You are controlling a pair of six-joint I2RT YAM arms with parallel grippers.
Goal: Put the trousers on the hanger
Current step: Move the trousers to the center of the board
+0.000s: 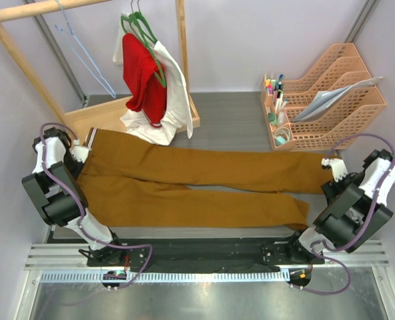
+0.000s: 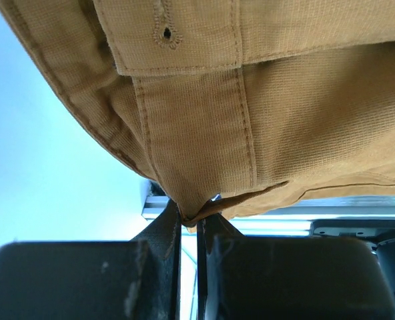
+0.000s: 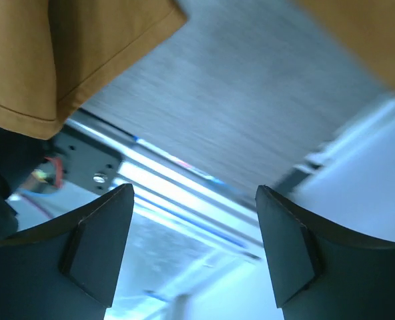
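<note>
Left gripper (image 2: 189, 217) is clamped on a small folded corner of the trousers' (image 2: 264, 100) waistband. It's a thin bite right at the seam edge. Right gripper (image 3: 194, 227) has its jaws wide apart with nothing between them. It sits at the right end by the leg hems, with one hem just up-left of it in its wrist view.

The trousers lie flat across the table, waist left and legs running right. The hanger (image 1: 84, 57) hangs on the wooden rack (image 1: 24, 63) at far left, well apart from the cloth and not engaged yet.

My read is that the waist end is secured and the leg hem by the right gripper is the next target.
- Lift the waist slowly. A pinch that shallow could slip under the weight of both legs.
- The right arm is the free one, and the hem is close by, so the reach is short.
- The bar needs the legs fed through, so keep them together and untwisted.

In the way:
- The red garment (image 1: 144, 80) and the white garment (image 1: 174, 100) hang on green hangers (image 1: 144, 30) just right of the blue one. The white hem seems to lie on the far edge of the trousers near the waist, so it may drag.
- The rack's slanted post is near the left arm.
- The orange file trays (image 1: 331, 100) and pen holder (image 1: 274, 93) are far right, near the right arm's swing.
</note>
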